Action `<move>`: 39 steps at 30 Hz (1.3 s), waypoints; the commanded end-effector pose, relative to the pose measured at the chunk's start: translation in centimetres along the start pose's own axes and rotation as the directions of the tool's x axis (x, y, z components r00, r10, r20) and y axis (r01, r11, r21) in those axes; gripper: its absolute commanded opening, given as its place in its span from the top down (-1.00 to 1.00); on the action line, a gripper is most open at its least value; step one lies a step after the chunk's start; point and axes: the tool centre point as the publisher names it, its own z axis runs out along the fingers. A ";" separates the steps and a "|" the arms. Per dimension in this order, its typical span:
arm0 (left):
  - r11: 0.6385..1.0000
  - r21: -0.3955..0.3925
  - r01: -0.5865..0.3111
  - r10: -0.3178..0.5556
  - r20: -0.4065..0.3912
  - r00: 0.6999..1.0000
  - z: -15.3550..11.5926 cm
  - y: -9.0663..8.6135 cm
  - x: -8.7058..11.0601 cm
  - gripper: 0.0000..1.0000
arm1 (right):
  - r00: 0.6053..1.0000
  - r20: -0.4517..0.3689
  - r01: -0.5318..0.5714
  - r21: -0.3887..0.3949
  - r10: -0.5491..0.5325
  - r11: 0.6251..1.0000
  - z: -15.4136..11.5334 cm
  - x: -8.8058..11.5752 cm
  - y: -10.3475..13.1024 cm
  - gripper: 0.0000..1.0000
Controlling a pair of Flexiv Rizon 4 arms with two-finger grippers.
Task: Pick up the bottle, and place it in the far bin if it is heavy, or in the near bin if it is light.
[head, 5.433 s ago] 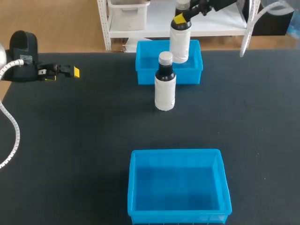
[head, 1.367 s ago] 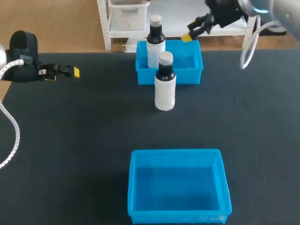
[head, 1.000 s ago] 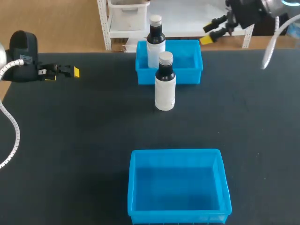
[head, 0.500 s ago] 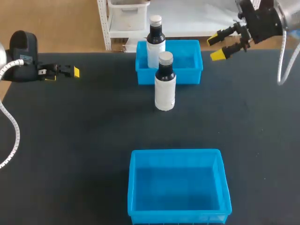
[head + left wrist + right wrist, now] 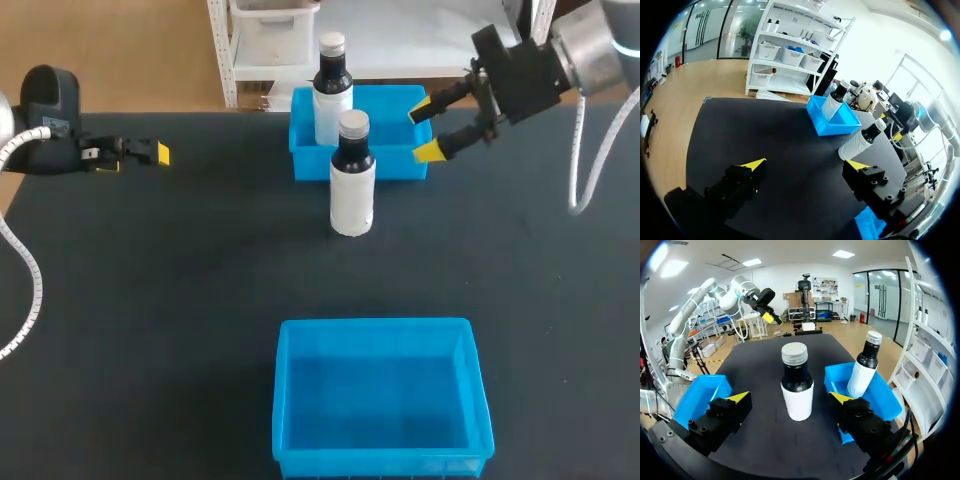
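A dark bottle with a white label and silver cap [image 5: 352, 180] stands upright on the black table just in front of the far blue bin [image 5: 405, 164]. A second, similar bottle [image 5: 330, 88] stands inside that bin at its left end. My right gripper [image 5: 425, 130] hangs open to the right of the table bottle, apart from it. In the right wrist view that bottle [image 5: 796, 387] is ahead of the open right gripper [image 5: 790, 397], centred on the gap. My left gripper [image 5: 150, 153] rests open at the far left; the left wrist view shows nothing in it [image 5: 805, 165].
The near blue bin [image 5: 284, 400] sits at the table's front middle with nothing in it. In the right wrist view the far bin [image 5: 880, 390] lies beside one finger and the near bin [image 5: 700, 395] beside the other. Bare black table surrounds the standing bottle.
My right gripper let go of a bottle in the far bin, swung out to the right, then came back left and lower toward the table bottle. The left arm stayed put.
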 end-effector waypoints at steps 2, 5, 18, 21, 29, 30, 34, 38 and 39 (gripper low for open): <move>1.000 0.000 0.000 0.000 0.000 1.000 0.0 0.0 0.0 -1.00 | 1.000 -0.001 0.008 0.233 -0.008 0.972 1.3 -0.2 0.3 -1.00; 1.000 0.000 0.000 0.000 0.000 1.000 0.0 0.0 0.0 -1.00 | 1.000 -0.004 0.019 0.209 -0.019 0.978 2.0 -0.4 0.1 -1.00; 1.000 0.000 0.000 0.000 0.000 1.000 0.0 0.0 0.0 -1.00 | 0.998 -0.015 0.066 0.081 -0.065 0.995 4.4 -1.4 -0.6 -1.00; 1.000 0.000 0.000 0.000 0.000 1.000 0.0 0.0 0.0 -1.00 | 0.997 -0.018 0.072 0.064 -0.071 0.995 4.9 -1.6 -0.6 -1.00; 1.000 0.000 0.000 0.000 0.000 1.000 0.0 0.0 0.0 -1.00 | 0.998 -0.020 0.066 0.044 -0.065 0.997 5.9 -1.7 -1.0 -1.00; 1.000 0.000 0.000 0.000 0.000 1.000 0.0 0.0 0.0 -1.00 | 0.998 -0.019 0.063 0.041 -0.063 0.997 6.0 -1.8 -1.0 -1.00; 1.000 0.000 0.000 0.000 0.000 1.000 0.0 0.0 0.0 -1.00 | 0.998 -0.010 0.060 0.031 -0.059 0.998 6.5 -2.0 -0.9 -1.00; 1.000 0.000 0.000 0.000 0.000 1.000 0.0 0.0 0.0 -1.00 | 0.998 -0.004 0.064 0.018 -0.064 0.998 7.0 -2.4 -0.6 -1.00; 1.000 0.000 0.000 0.000 0.000 1.000 0.0 0.0 0.0 -1.00 | 0.998 -0.004 0.065 0.016 -0.065 0.998 7.1 -2.4 -0.6 -1.00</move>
